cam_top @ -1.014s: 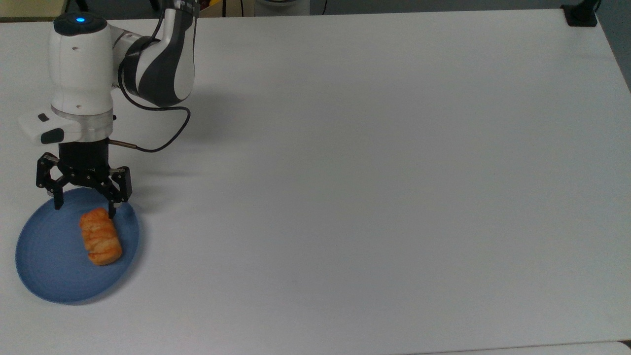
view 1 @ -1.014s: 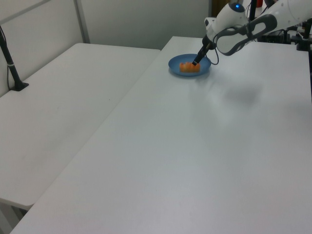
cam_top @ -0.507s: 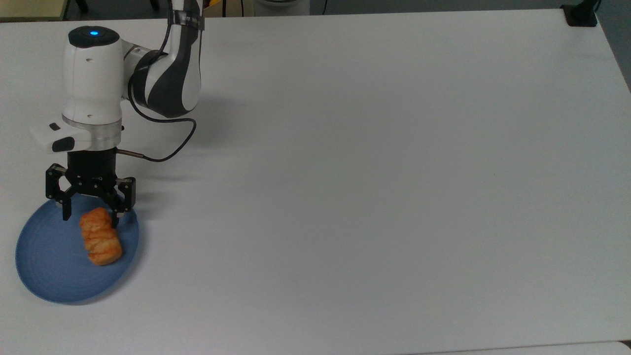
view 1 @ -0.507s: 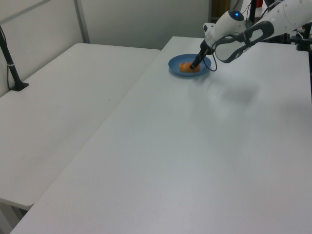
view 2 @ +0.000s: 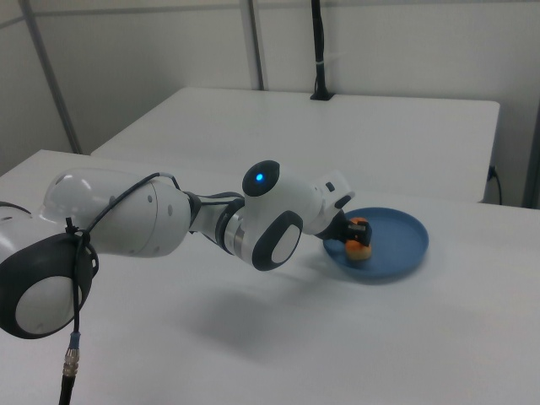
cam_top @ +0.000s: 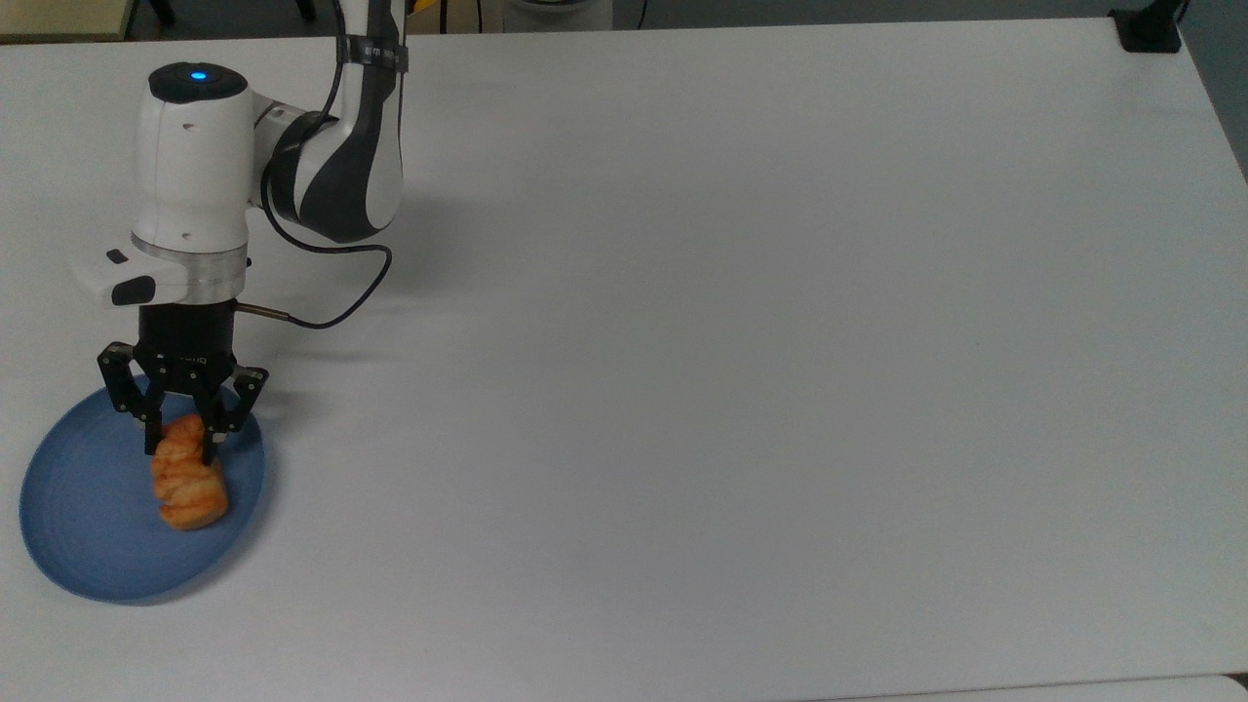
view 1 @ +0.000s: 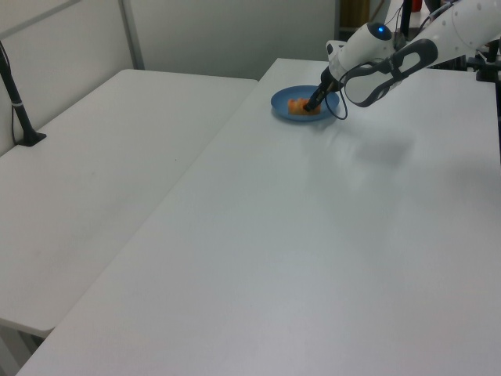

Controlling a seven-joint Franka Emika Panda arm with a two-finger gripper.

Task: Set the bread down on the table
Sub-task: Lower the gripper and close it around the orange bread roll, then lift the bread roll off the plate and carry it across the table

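Note:
The bread (cam_top: pixel 191 489), a small golden-orange ridged roll, lies on a round blue plate (cam_top: pixel 78 531) at the top view's lower left, on the white table (cam_top: pixel 731 341). My gripper (cam_top: pixel 179 448) points down over the roll's upper end, and its black fingers (cam_top: pixel 151 441) are pressed against both sides of it. In the left view the gripper (view 1: pixel 311 106) is at the plate (view 1: pixel 282 97) beside the bread (view 1: pixel 295 106). In the right view the gripper (view 2: pixel 353 235) covers the middle of the bread (view 2: pixel 359 250) on the plate (view 2: pixel 401 240).
The arm's cable (cam_top: pixel 341 283) loops over the table beside the wrist. A black mount (cam_top: pixel 1150 29) sits at the top view's far right corner. A second white table (view 1: pixel 94 172) with a black pole (view 1: pixel 19 110) stands at the left view's left.
The gripper came down onto the plate and its fingers closed in around the bread's upper end. The bread and the plate shifted slightly toward the top view's left.

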